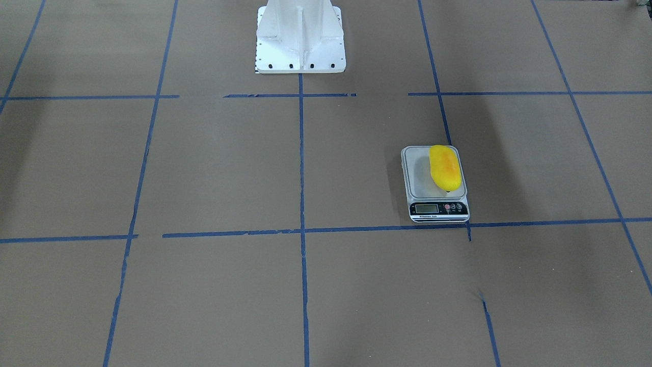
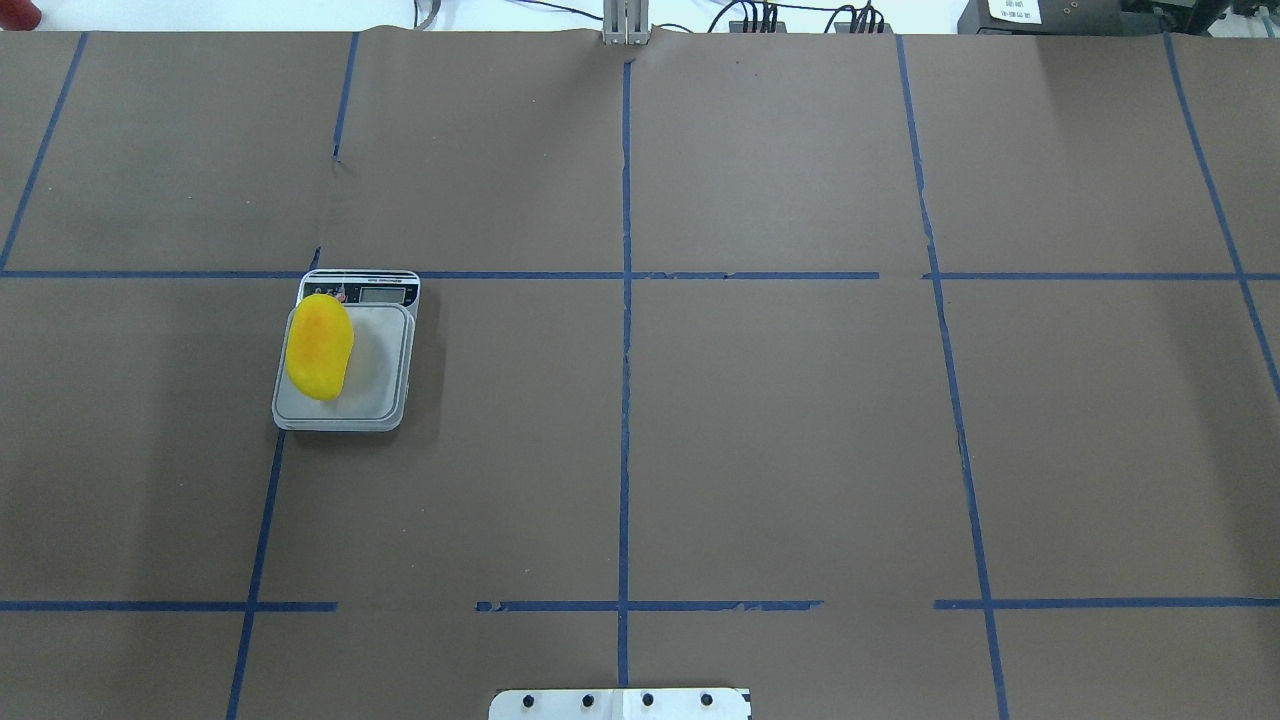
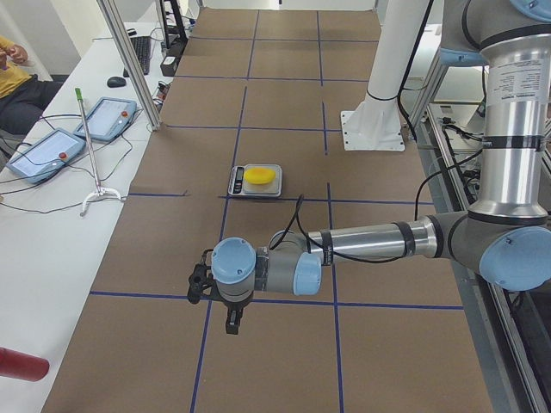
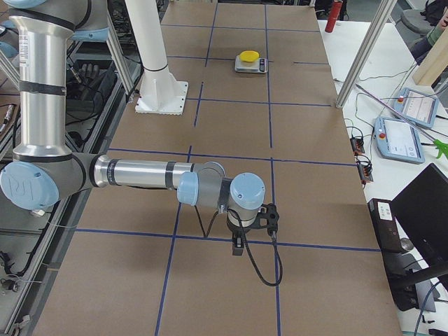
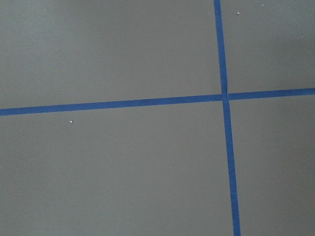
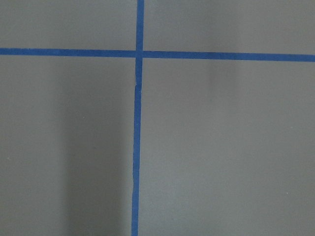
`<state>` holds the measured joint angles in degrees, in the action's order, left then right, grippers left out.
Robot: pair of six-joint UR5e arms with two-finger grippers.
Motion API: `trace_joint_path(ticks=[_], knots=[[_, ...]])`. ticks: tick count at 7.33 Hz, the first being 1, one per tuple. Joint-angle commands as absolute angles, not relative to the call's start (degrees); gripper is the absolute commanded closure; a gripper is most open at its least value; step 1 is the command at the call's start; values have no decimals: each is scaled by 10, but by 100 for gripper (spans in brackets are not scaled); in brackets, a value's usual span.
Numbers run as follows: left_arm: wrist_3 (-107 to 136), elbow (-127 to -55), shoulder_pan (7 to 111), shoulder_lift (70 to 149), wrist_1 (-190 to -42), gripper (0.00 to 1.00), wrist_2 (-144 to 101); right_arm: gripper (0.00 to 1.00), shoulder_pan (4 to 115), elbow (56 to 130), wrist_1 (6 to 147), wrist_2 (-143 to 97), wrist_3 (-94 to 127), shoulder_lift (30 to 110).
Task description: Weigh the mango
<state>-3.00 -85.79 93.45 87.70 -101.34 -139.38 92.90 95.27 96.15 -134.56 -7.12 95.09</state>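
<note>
The mango is a small bright-yellow oblong fruit with an orange blush. It lies on the grey scale, along one side of its platform, with nothing touching it. It also shows in the overhead view, where the scale sits left of centre. My left gripper shows only in the exterior left view; it hangs high over bare table, well away from the scale. My right gripper shows only in the exterior right view, far from the mango. I cannot tell whether either is open or shut.
The white robot base stands at the table's robot side. Blue tape lines grid the brown table. Tablets with cables and a red object lie on the operators' white bench. Both wrist views show only table and tape.
</note>
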Motion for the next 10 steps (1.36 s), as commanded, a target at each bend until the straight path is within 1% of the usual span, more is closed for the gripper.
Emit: trace_joint_path(ticks=[1,2,3,4,6,10], knots=[[-22,-867,934,877,-1011,0,-1410,0,929,953,962,-1346,-71,950],[2,-879,934,885,-996,0,-1405,0,929,953,962,-1346,-71,951],[15,-926,933,879,-955,0,-1395,0,929,953,962,-1346,-71,951],[11,-939,932,888,-901,0,-1385,0,929,953,962,-1346,-71,951],[-52,-932,933,876,-887,0,-1385,0,929,953,962,-1346,-71,951],[-56,-927,934,876,-884,0,-1383,0,929,953,962,-1346,-71,951]])
